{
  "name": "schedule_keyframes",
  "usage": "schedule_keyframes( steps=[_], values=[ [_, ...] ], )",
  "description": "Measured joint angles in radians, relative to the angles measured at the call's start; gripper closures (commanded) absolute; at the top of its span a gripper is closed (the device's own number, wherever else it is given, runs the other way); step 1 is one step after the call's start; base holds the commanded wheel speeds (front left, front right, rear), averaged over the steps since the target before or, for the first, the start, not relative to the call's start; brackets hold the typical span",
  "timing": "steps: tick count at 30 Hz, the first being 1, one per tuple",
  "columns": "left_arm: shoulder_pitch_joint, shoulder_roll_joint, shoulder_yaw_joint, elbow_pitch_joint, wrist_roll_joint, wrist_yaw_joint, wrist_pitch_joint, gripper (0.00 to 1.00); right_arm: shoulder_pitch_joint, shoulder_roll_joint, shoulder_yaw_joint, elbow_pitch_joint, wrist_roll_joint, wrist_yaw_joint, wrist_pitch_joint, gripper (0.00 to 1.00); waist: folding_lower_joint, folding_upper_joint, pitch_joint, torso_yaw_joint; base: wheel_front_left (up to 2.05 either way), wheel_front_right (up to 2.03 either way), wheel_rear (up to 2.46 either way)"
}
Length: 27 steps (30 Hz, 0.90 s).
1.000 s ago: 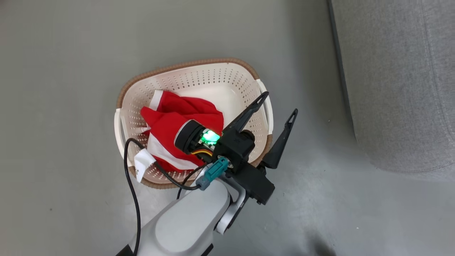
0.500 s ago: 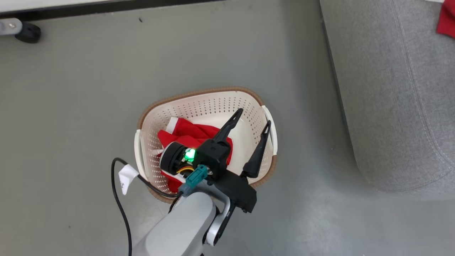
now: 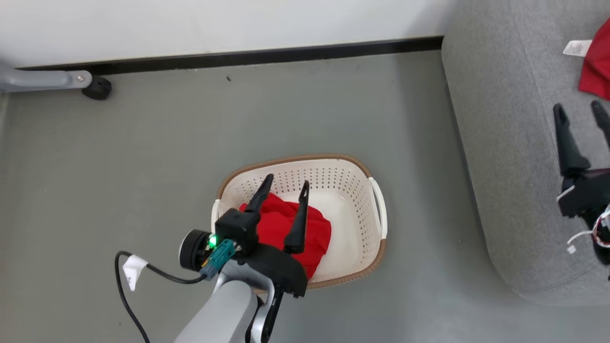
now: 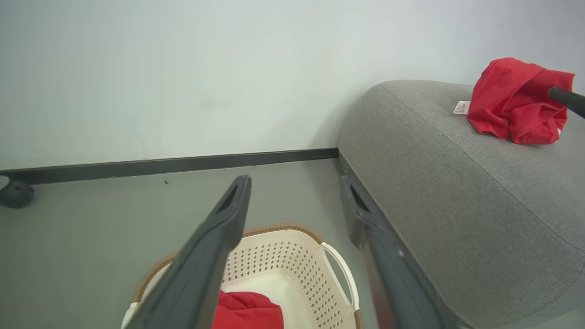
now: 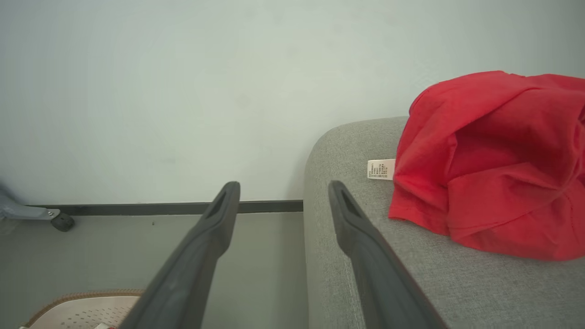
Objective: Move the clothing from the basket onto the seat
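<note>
Clothing (image 3: 317, 236), a crumpled red heap, lies in the basket (image 3: 333, 164) on the floor. The left gripper (image 3: 287, 181) is poised above it, jaws spread wide and holding nothing. To the right, over the seat (image 3: 505, 143), the right gripper (image 3: 577, 108) hovers equally wide and empty near another red garment (image 3: 595, 71). The left gripper is lifting away, still open, leaving the heap in the basket.

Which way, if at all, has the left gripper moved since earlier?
Yes. Against the basket, the left gripper shifted leftward, from its right handle to over the clothing.
</note>
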Motion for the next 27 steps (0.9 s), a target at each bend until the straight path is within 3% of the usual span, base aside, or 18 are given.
schedule_keyframes(
  steps=[12,27],
  values=[
    [0.082,-0.002,0.161,0.015,0.053,0.000,0.000,0.00,0.113,0.054,0.033,-0.094,-0.045,0.000,0.000,0.00,0.0001,0.0000,-0.082,0.049,0.00,0.00,0.00],
    [0.199,-0.004,0.365,0.017,0.145,0.000,0.000,0.00,0.225,0.123,0.020,-0.148,-0.070,0.000,0.000,0.00,0.0002,0.0000,-0.158,0.044,0.00,0.00,0.00]
  ],
)
